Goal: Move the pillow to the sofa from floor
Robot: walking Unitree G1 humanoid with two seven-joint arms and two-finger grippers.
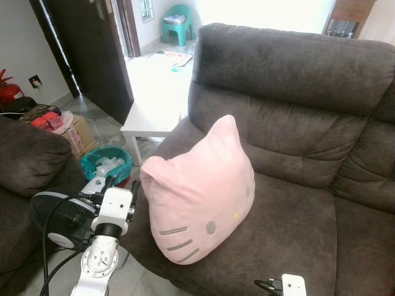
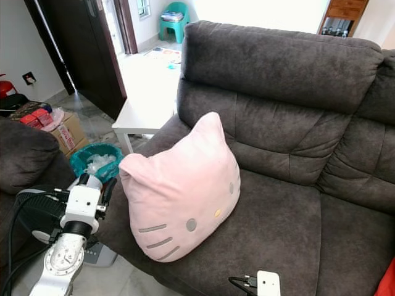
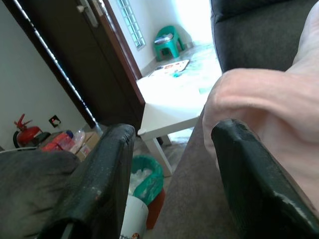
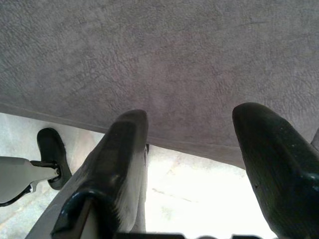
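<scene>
Two black fingers (image 4: pixel 124 164) of the right claw (image 4: pixel 199 164) stand apart, empty, low before the sofa (image 1: pixel 296 203) front. Up on the seat cushion, the pink cat-face pillow (image 1: pixel 200 194) leans upright near the front edge, apparently delivered. Just beside its left corner, the left claw (image 3: pixel 169 164) gapes open, holding nothing, likely released so the pillow rests alone.

The sofa (image 1: pixel 296 123) runs off the right edge; the pillow (image 1: pixel 197 191) hides part of its seat, perhaps the front seam.
</scene>
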